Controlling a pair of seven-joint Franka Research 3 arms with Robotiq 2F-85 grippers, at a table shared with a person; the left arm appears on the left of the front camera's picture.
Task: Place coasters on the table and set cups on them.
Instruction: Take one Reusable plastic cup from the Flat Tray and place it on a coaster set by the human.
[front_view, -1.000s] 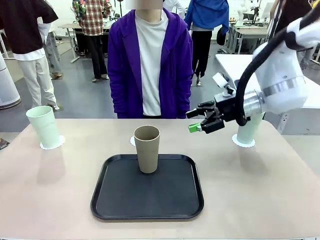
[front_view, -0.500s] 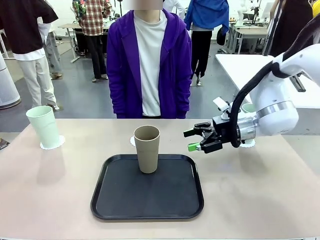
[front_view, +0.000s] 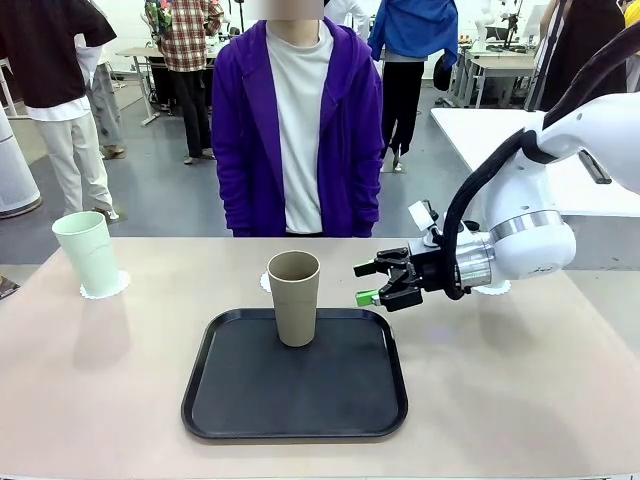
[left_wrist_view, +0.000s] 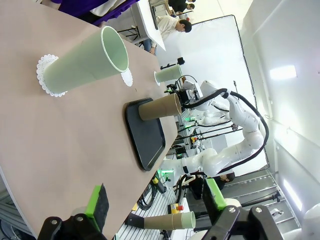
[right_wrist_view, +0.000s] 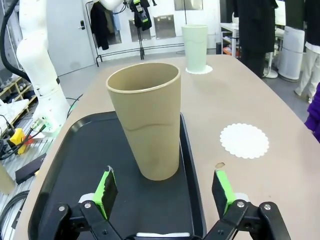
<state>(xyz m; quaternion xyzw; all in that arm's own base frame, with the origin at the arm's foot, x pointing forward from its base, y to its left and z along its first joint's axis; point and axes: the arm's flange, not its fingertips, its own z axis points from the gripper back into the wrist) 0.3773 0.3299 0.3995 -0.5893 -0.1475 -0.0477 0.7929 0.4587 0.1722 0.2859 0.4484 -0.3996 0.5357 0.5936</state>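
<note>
three views, front first: tan cup (front_view: 294, 297) stands upright near the far edge of the black tray (front_view: 295, 400), in the middle of the table (front_view: 520, 380). right gripper (front_view: 375, 283) hovers just beside it on the right, fingers spread wide, holding nothing. mint cup (front_view: 87, 252) sits on its coaster (front_view: 105, 288) at the table's far left corner. an empty coaster (front_view: 265, 283) peeks out behind the tan cup.

left wrist view: left gripper (left_wrist_view: 155, 195) wide apart and empty, mint cup on its coaster ahead.

right wrist view: wide green pads (right_wrist_view: 106, 189) flank the tan cup without touching, and the empty coaster lies just beside the tray's edge.
</note>
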